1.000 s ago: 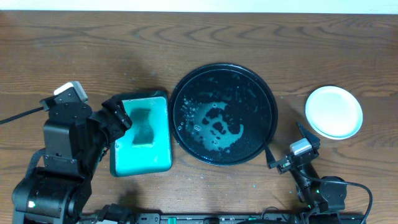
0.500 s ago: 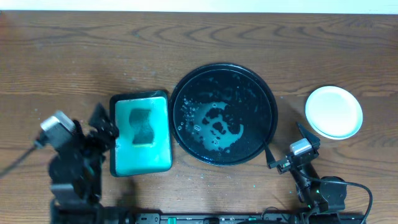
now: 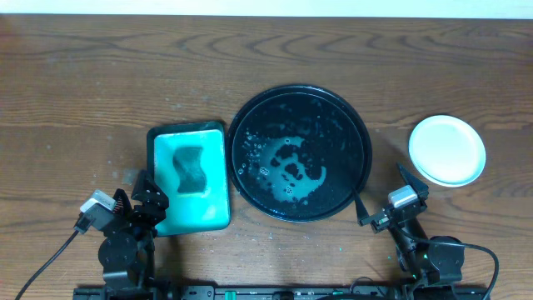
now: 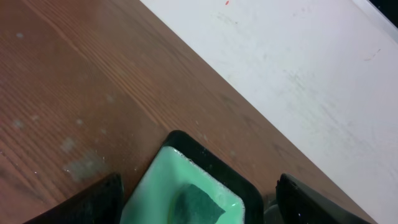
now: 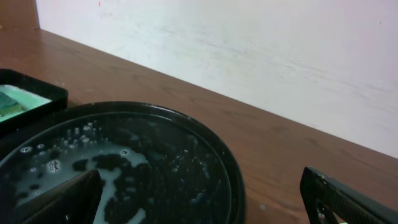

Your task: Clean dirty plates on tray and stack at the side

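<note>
My left tool sits low at the lower left of the overhead frame, its fingers spread wide apart and holding nothing, just beside the near corner of the green tray. The sponge lies in that tray, where I judge it belongs once the scrubbing is over. My right tool is at the lower right, also spread wide and empty, just off the rim of the black tray. That tray carries no plate, only a pale film of foam around its middle, which I take as what the washing left. The plates rest on the bare bench at the right edge of the frame, well apart from the black tray. There they are out of the wet and to the side, as the task asks, so the job looks close to done. From above I see one round white outline with a faint second rim at its lower left, so I cannot count the stack. In each wrist view my own fingers are cut off at the bottom corners. The right wrist view misses the plates altogether.
</note>
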